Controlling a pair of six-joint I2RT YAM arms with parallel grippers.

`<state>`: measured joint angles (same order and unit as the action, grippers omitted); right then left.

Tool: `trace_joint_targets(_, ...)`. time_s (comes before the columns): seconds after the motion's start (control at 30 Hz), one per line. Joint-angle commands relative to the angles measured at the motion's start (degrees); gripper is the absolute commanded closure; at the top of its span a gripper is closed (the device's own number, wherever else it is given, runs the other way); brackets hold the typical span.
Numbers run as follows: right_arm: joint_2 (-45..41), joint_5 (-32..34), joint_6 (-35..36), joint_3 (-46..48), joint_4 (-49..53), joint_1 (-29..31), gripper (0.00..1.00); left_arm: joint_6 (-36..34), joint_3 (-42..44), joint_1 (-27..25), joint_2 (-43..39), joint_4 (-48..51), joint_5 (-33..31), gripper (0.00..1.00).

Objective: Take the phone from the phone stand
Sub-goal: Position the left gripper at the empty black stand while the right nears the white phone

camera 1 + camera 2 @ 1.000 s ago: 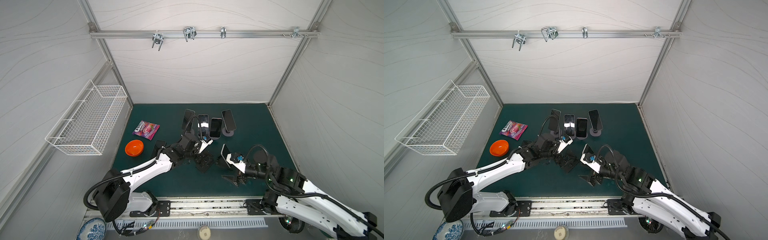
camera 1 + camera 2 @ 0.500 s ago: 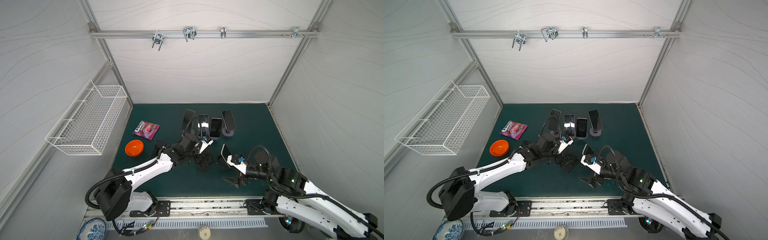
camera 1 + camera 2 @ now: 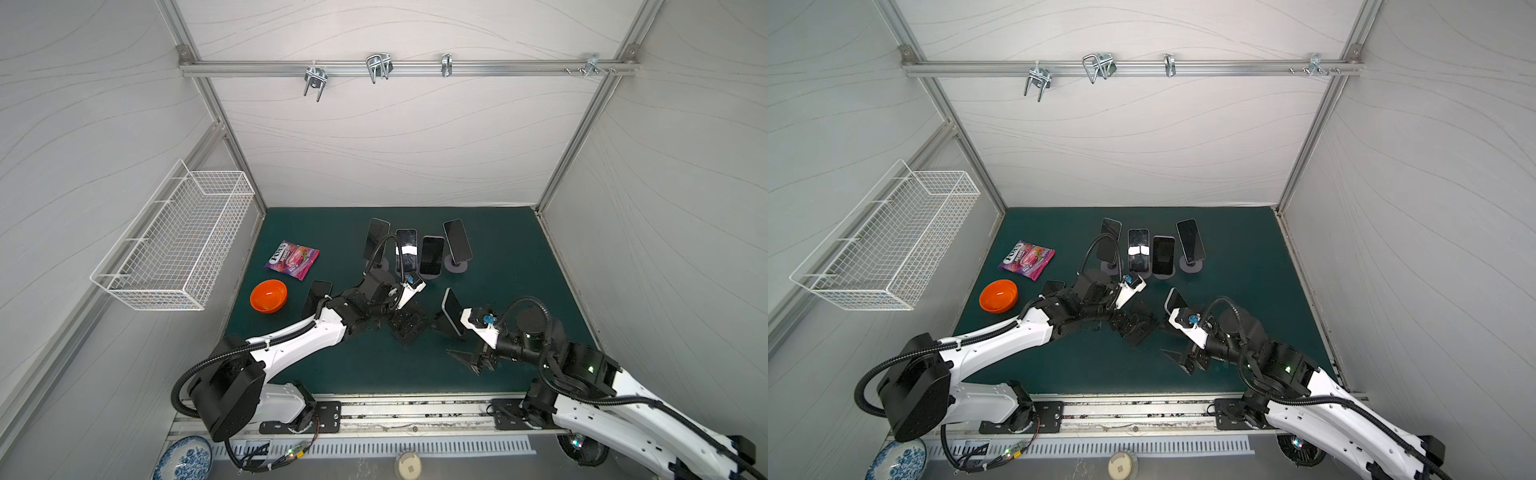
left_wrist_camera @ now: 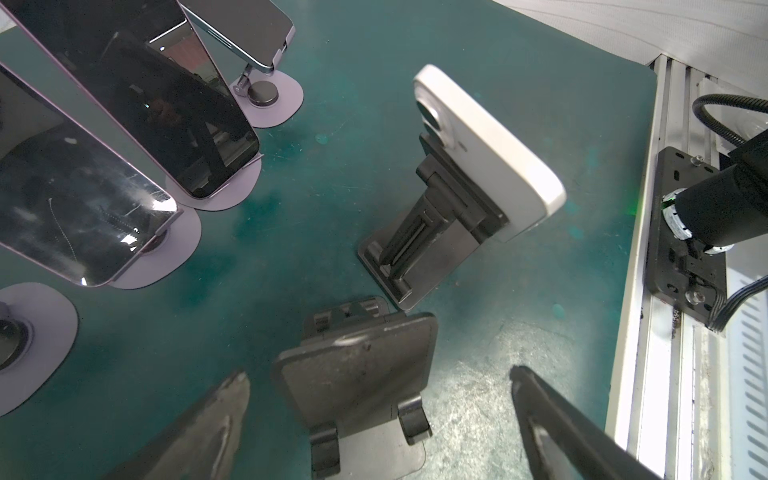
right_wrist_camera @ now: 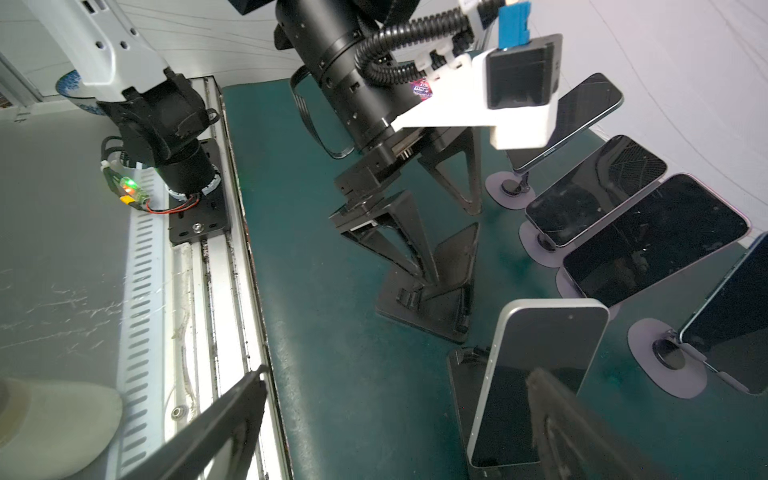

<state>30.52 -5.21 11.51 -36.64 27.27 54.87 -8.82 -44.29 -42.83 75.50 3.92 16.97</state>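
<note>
A phone (image 4: 490, 145) with a white back leans on a black stand (image 4: 415, 249) near the middle of the green mat; in both top views the phone (image 3: 451, 309) (image 3: 1175, 301) is upright. My right gripper (image 5: 399, 372) is open just in front of its dark screen (image 5: 507, 399). One finger overlaps the screen in the right wrist view and the other is out toward the rail; whether the finger touches the phone I cannot tell. My left gripper (image 4: 378, 374) is open, straddling a second, empty black stand (image 4: 357, 374) (image 3: 409, 326).
Several dark phones on purple-based stands (image 3: 432, 255) line the back of the mat. Another phone (image 3: 318, 293) lies flat beside my left arm. An orange bowl (image 3: 268, 296) and a candy packet (image 3: 293, 259) sit at the left. A wire basket (image 3: 178, 241) hangs on the left wall.
My right gripper's jaws have spread wider and the gripper has shifted slightly to the right. The phone stays on its stand. My left arm is unchanged.
</note>
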Motion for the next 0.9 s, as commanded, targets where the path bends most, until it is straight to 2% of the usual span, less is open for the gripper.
trace_joint_targets(0.0,-0.8,1.4,0.3,0.5,-3.6,-1.0,0.01,-0.7,-0.3,-0.2,0.6,-2.7,0.9,0.01)
trace_joint_targets(0.23,0.1,3.6,-1.6,1.3,-3.9,-2.8,0.01,-1.1,-1.0,-0.3,1.9,-3.0,1.3,0.01)
trace_joint_targets(0.5,-1.4,-1.3,-8.0,4.3,-5.9,-9.1,0.06,-2.3,-2.0,-0.4,3.3,-1.9,1.5,0.01)
trace_joint_targets(0.87,-1.4,-2.0,-5.0,4.1,-4.7,-10.9,0.07,3.1,-0.5,-1.2,4.1,-4.5,-5.5,0.01)
